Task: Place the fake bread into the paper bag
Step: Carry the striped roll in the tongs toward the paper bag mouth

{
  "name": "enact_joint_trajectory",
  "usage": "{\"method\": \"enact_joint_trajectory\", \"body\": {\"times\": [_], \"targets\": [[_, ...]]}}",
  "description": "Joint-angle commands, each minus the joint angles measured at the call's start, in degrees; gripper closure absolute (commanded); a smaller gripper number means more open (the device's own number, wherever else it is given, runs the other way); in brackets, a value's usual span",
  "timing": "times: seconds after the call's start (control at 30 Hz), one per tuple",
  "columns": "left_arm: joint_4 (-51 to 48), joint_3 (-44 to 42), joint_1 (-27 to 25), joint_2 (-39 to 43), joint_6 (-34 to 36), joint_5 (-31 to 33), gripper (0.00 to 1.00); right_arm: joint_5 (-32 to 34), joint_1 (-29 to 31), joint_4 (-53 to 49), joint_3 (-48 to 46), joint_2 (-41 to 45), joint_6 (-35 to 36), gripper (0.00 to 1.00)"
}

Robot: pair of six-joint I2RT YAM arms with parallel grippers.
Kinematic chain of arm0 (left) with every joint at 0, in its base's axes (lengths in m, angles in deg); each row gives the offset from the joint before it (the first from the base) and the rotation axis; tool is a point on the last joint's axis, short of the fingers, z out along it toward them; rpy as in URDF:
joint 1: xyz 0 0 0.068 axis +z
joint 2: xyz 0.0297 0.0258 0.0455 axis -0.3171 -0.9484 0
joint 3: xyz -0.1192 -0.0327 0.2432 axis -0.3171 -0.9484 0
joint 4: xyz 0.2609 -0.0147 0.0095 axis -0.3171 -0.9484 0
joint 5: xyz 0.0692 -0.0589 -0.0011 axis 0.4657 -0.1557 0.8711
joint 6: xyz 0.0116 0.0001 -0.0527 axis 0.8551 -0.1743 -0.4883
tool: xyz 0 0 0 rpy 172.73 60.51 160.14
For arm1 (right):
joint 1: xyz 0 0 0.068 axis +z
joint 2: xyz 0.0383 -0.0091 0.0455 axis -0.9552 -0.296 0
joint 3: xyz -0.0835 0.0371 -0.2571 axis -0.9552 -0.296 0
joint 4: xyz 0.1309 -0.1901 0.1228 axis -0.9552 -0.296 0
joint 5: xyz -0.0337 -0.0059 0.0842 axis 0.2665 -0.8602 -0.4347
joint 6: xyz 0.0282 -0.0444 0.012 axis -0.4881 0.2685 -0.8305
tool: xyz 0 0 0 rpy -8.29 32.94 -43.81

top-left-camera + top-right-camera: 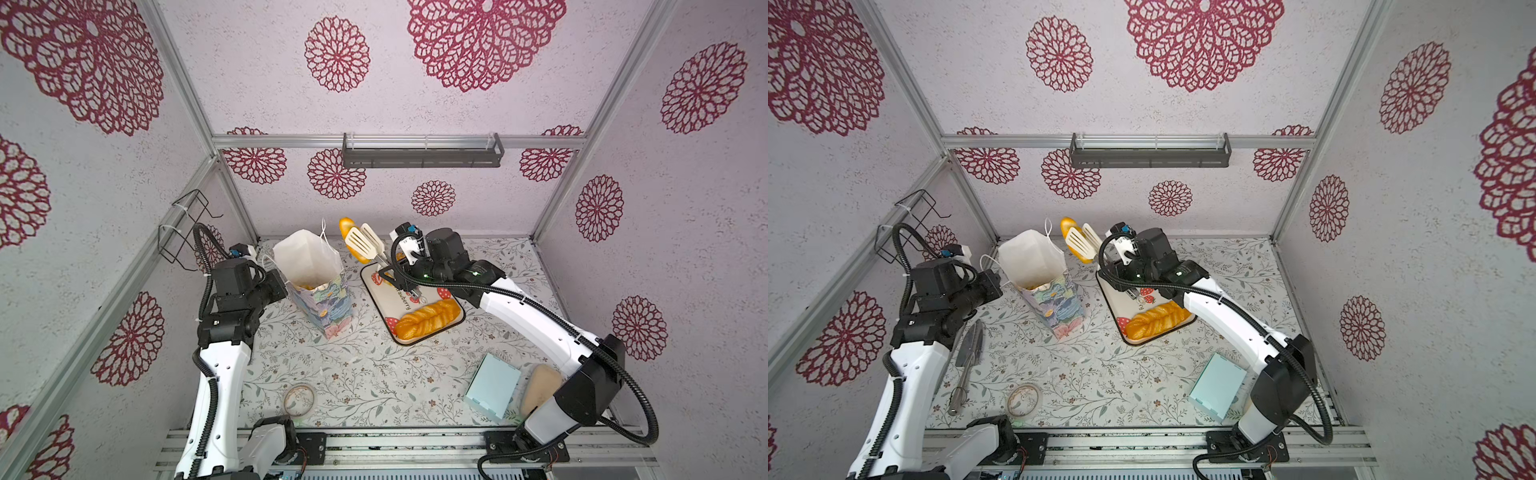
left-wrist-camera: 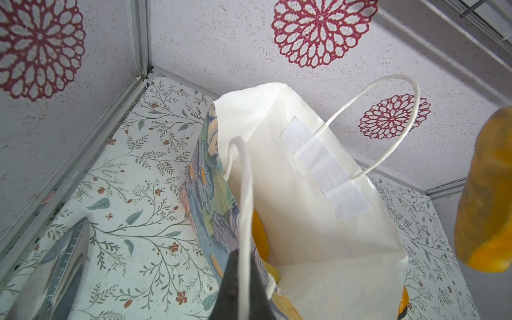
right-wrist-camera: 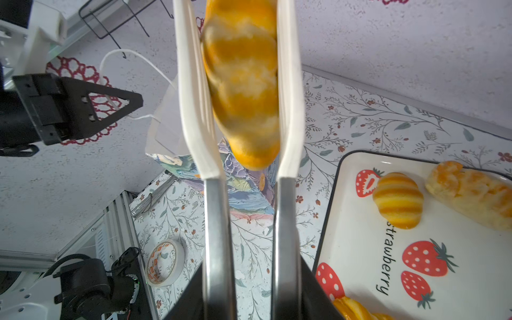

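Observation:
The paper bag [image 1: 316, 291] [image 1: 1046, 286] stands open at the back left, white inside [image 2: 318, 207], with orange fake bread [image 2: 260, 235] at its bottom. My left gripper [image 2: 245, 255] is shut on the bag's near string handle. My right gripper [image 3: 252, 277] holds metal tongs [image 1: 365, 243] [image 3: 216, 221] with white paddles. The paddles clamp a long piece of fake bread [image 3: 243, 83] [image 1: 345, 226] in the air just right of the bag's mouth. A braided loaf [image 1: 428, 318] [image 1: 1158, 318] and a small croissant [image 3: 397, 199] lie on the strawberry tray [image 3: 360, 249].
A pale blue box [image 1: 492, 384] and a beige block [image 1: 540, 386] lie at the front right. A tape roll [image 1: 299, 399] sits near the front. A metal scoop [image 1: 967, 357] lies beside the left arm. A wire rack [image 1: 183, 224] hangs on the left wall.

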Motion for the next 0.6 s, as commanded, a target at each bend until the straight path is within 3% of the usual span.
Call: {"method": "enact_joint_trajectory", "body": {"times": [0.0, 0.57], "targets": [[0.71, -0.4, 0.45, -0.54, -0.29, -0.78, 1.0, -2.1, 0.94, 4.57, 3.08, 2.15, -0.18, 0.6], [0.77, -0.47, 0.44, -0.37, -0.18, -0.83, 1.0, -3.61, 6.48, 1.98, 12.7, -5.01, 2.14, 0.6]]}}
